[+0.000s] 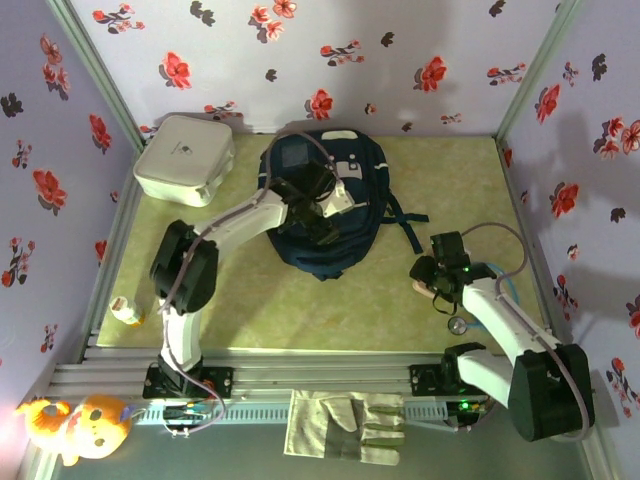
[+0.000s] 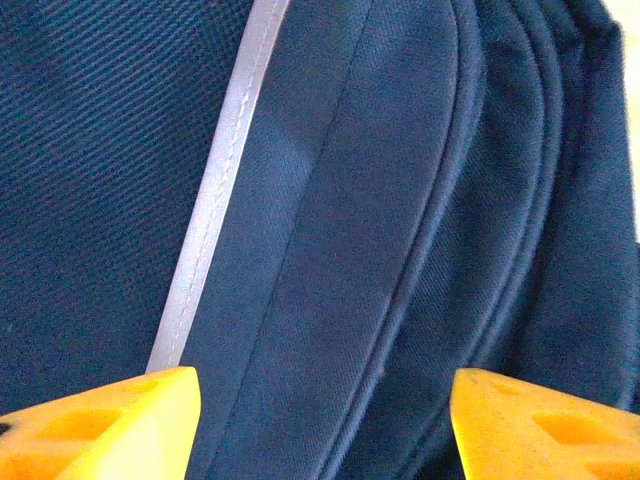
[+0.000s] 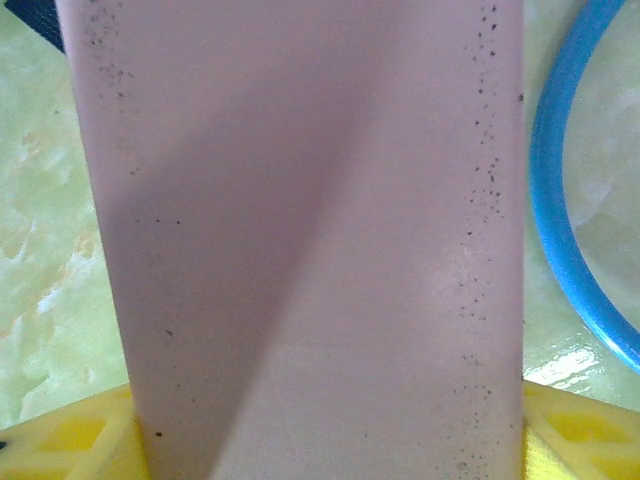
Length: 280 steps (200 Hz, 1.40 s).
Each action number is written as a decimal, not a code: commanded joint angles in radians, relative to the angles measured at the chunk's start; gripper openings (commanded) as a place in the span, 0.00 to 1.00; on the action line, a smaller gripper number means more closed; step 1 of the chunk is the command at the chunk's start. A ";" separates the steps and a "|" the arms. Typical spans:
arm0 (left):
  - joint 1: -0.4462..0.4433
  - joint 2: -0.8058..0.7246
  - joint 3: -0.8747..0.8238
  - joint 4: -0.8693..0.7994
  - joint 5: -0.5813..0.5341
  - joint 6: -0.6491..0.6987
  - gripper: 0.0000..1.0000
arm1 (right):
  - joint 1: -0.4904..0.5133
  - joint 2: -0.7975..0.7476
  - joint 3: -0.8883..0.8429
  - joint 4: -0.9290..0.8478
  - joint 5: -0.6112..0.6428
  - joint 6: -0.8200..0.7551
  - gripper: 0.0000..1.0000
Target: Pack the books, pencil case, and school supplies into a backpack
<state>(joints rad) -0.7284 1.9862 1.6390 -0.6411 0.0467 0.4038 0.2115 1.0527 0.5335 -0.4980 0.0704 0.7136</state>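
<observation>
- The backpack point(image 1: 365, 175) lies mid-bench point(image 1: 450, 180). The left claw point(image 2: 325, 420) is spread open over its pale stripe point(image 2: 215, 200).
- The pencil case point(image 3: 300, 250) is gripped in the right claw point(image 3: 330, 440), beside a blue ring point(image 3: 548, 200).
- A white box point(image 1: 185, 158) sits far left.

The backpack point(image 1: 332, 255) is navy-blue with a light grey patch near its top, a pale stitched stripe and dark straps trailing to its right. It lies flat toward the back of the desk point(image 1: 450, 180). The pencil case point(image 3: 300, 250) is flat, pale pink and speckled with dark dots. It lies lengthwise between the right end effector's point(image 3: 330, 450) fingers.
</observation>
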 commanded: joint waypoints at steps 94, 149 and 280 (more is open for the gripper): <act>-0.004 0.120 0.199 -0.148 -0.077 0.133 0.11 | 0.006 -0.043 0.005 0.027 -0.031 0.032 0.59; -0.008 -0.026 0.181 -0.092 -0.055 0.050 0.00 | 0.006 -0.089 -0.007 0.096 -0.123 0.011 0.59; -0.086 -0.153 0.264 0.206 -0.142 -0.231 0.00 | 0.116 -0.153 0.101 0.306 -0.410 0.065 0.59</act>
<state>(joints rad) -0.7963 1.8244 1.7901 -0.5842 -0.0624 0.2420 0.2844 0.8845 0.5797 -0.2928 -0.2970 0.7528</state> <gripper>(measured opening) 0.039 0.682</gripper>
